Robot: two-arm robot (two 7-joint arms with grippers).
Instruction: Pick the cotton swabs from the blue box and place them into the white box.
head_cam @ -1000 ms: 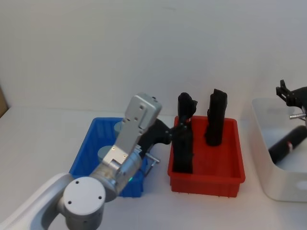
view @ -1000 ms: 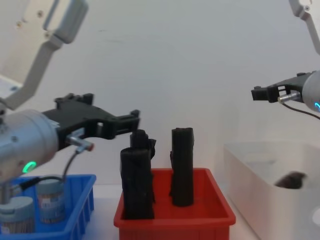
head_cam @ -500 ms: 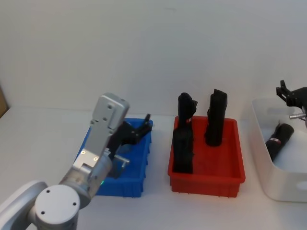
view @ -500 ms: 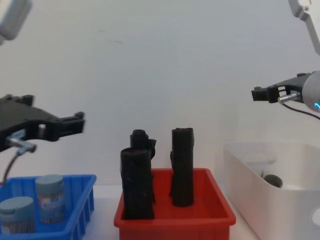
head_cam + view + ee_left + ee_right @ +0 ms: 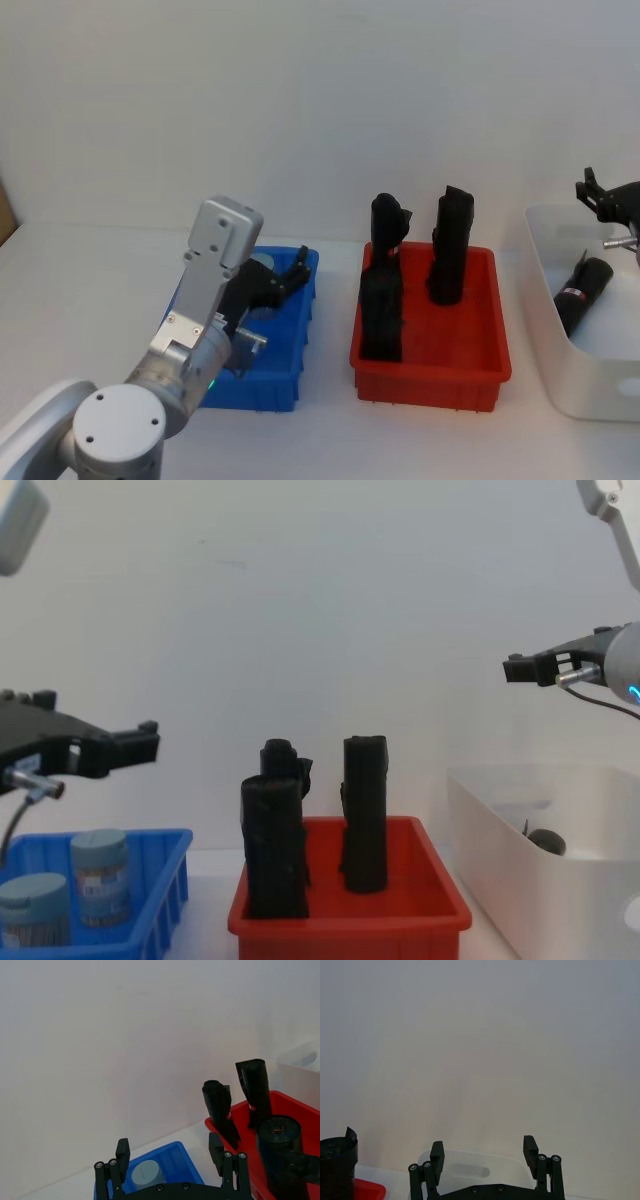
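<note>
Two cotton swabs tubs with grey-blue lids, one (image 5: 100, 875) behind the other (image 5: 35, 910), stand in the blue box (image 5: 165, 895) at the left. In the left wrist view one tub lid (image 5: 145, 1173) shows just beyond my fingers. My left gripper (image 5: 292, 272) hovers open above the blue box (image 5: 270, 390), holding nothing. It is well clear of the tubs in the chest view. The white box (image 5: 560, 370) stands at the far right with a black roll (image 5: 583, 290) lying inside. My right gripper (image 5: 518, 668) hangs open high above the white box (image 5: 500, 830).
A red bin (image 5: 430, 345) sits between the two boxes and holds black rolled bundles (image 5: 272, 845) standing upright, taller than its rim. A plain white wall lies close behind the table. White tabletop stretches in front of the bins.
My left gripper swung from beside the red bin back over the blue box, then sank slightly. The black roll shifted inside the white box. The right gripper stayed still.
</note>
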